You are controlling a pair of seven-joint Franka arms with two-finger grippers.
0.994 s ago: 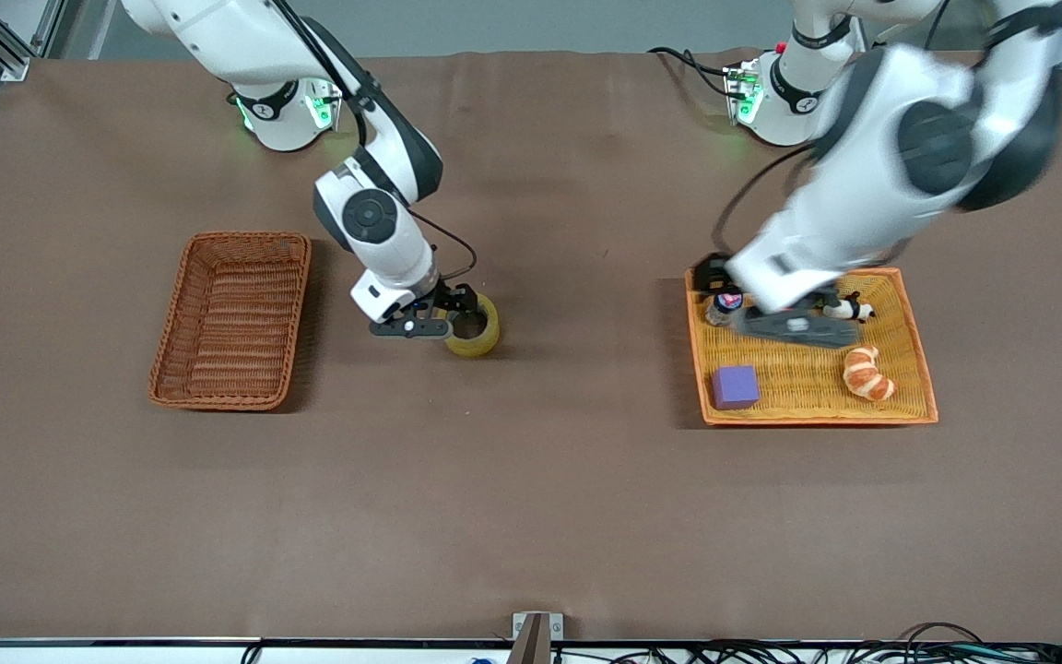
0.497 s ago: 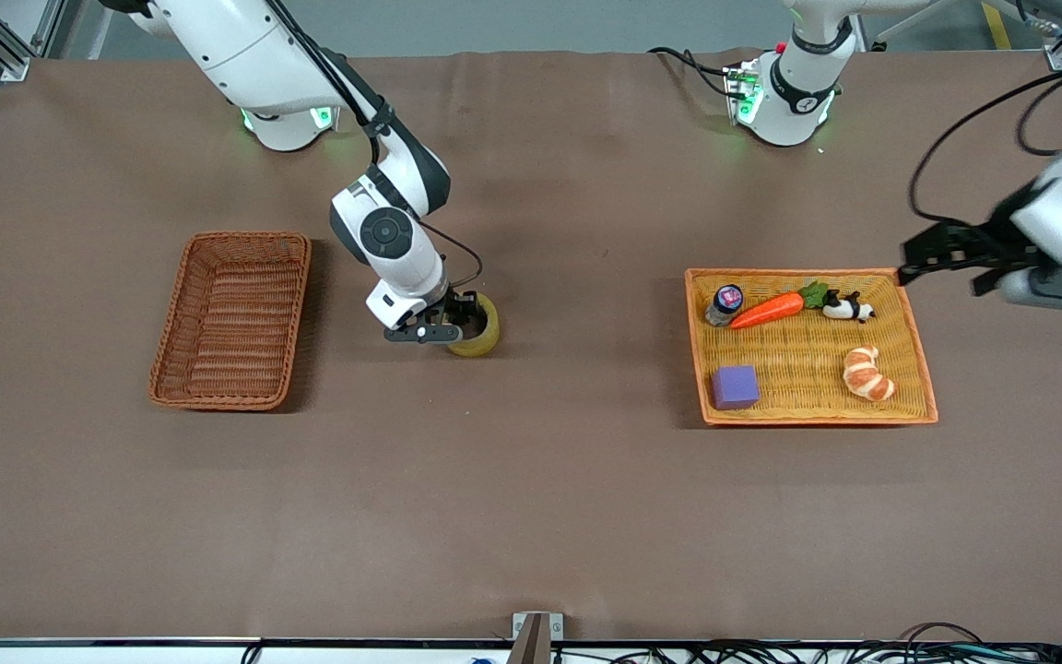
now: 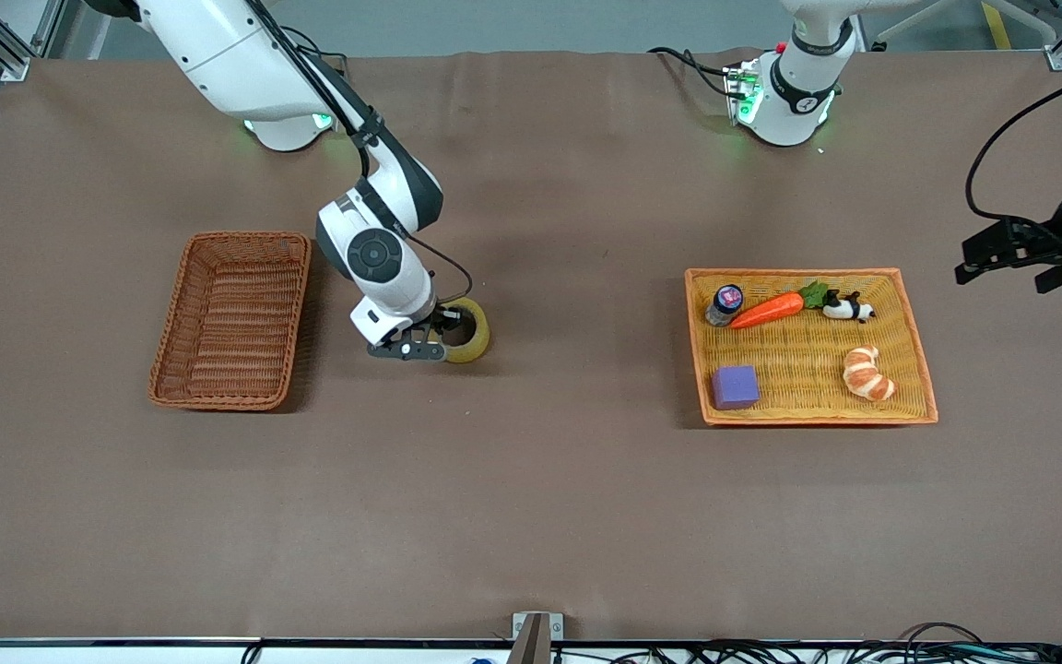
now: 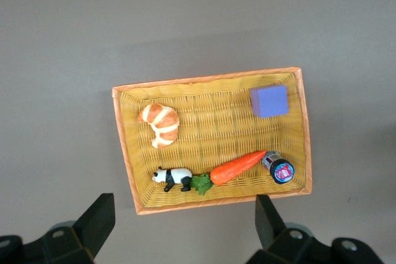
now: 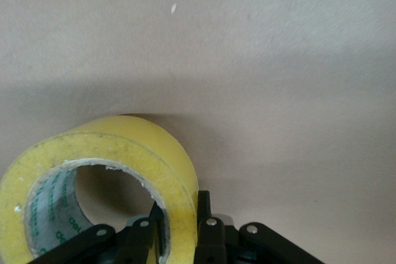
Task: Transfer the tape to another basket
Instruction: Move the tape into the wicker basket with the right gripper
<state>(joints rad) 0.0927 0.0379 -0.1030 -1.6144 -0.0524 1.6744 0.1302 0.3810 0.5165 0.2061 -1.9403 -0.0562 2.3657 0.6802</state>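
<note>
Between basket (image 3: 230,320) and tray (image 3: 911,343): right pincer (image 3: 436,334) clamped on tape (image 3: 471,330).
Left pincer (image 3: 1010,254), fingers apart, hangs over bare table (image 3: 531,498) beside the tray.

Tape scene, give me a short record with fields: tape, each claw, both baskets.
tape: translucent yellowish roll of packing tape, on the table between the two baskets
right claw: shut on the tape's wall, one finger inside the ring
left claw: open, off the left arm's end of the tray, waiting
basket: reddish-brown woven wicker basket, nothing in it
tray: bright-orange woven tray holding small items
</note>
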